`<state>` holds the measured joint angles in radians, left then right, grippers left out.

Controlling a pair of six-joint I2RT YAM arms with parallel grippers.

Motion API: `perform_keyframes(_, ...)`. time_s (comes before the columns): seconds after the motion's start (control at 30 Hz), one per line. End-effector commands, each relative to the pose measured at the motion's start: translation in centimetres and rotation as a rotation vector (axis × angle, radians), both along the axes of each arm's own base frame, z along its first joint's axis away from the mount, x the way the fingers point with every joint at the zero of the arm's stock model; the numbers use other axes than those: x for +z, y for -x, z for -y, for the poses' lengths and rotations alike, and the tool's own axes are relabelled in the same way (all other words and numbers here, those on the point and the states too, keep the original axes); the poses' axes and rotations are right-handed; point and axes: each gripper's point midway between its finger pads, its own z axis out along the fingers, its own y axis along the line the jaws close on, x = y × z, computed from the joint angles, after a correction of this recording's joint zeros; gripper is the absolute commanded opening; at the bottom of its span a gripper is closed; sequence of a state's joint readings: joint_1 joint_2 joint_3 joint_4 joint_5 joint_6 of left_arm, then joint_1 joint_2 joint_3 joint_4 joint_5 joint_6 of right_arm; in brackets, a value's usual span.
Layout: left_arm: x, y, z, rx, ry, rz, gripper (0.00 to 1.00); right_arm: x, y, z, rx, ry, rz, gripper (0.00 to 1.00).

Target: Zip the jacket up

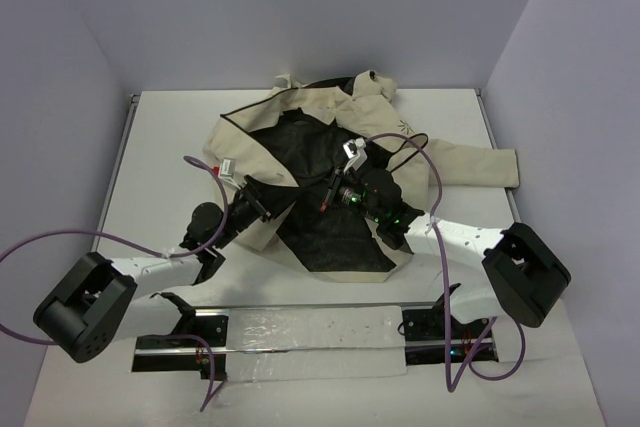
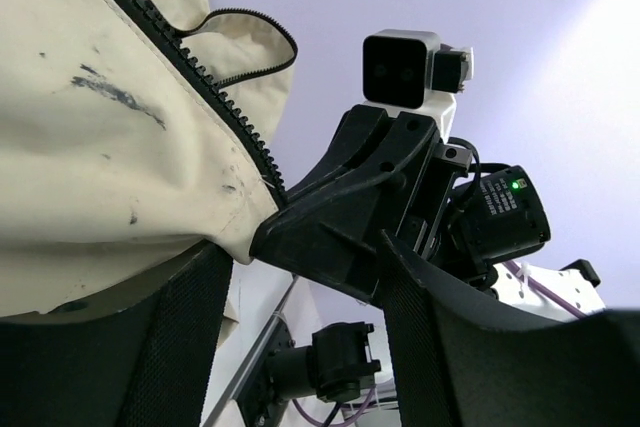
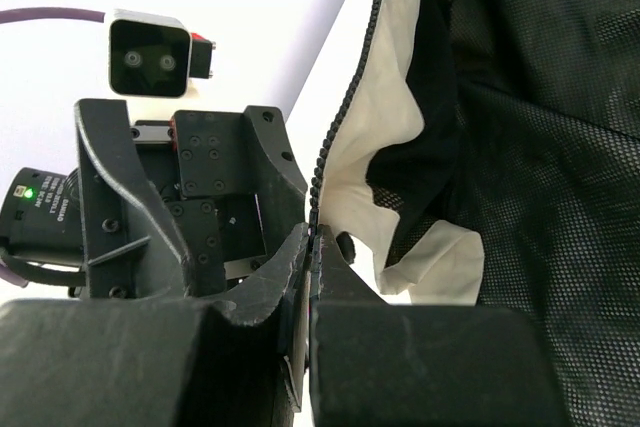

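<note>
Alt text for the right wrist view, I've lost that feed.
The right pincer is shut on the zipper edge of the jacket. The black mesh lining fills the right; the left arm's wrist camera faces in from upper left.

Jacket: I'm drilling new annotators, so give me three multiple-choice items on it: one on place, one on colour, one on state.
1. The jacket's stretched-out sleeve points: A left, B right, C toward the arms.
2. The lining is: A red, B white, C black.
3. The zipper is: A open, B half closed, C fully closed.

1 B: the sleeve lies out to the right.
2 C: black mesh shows inside.
3 A: the fronts lie apart and the teeth are unjoined.
</note>
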<state>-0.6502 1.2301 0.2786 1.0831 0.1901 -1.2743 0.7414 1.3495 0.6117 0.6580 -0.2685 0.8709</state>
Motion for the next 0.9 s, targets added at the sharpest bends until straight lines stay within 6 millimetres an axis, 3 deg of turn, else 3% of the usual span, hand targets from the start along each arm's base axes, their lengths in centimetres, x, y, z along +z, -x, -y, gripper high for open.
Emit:
perform_keyframes(0.0, 3.5, -0.1, -1.3, 0.043, 0.077, 0.111, 0.64, 0.5, 0.0, 0.0, 0.008, -0.024, 0.024, 0.0)
perform_keyframes(0.17, 3.4, -0.6, -1.4, 0.057, 0.055, 0.102, 0.62, 0.6, 0.1, 0.0, 0.009, -0.024, 0.023, 0.0)
perform_keyframes(0.4, 3.2, -0.8, -1.5, 0.058, 0.067, 0.088, 0.44, 0.3, 0.1, 0.0, 0.009, -0.016, 0.02, 0.0)
perform_keyframes(0.73, 3.7, -1.4, -2.3, 0.086, 0.081, 0.085, 0.27, -0.8, 0.1, -0.3, 0.023, 0.01, -0.003, 0.0)
perform_keyframes(0.8, 3.9, -1.5, -2.5, 0.088, 0.088, 0.088, 0.27, -1.2, 0.1, -0.4, 0.031, 0.022, -0.007, 0.0)
perform_keyframes(0.87, 4.1, -1.6, -2.8, 0.093, 0.091, 0.092, 0.37, -1.6, 0.2, -0.4, 0.036, 0.034, -0.01, 0.0)
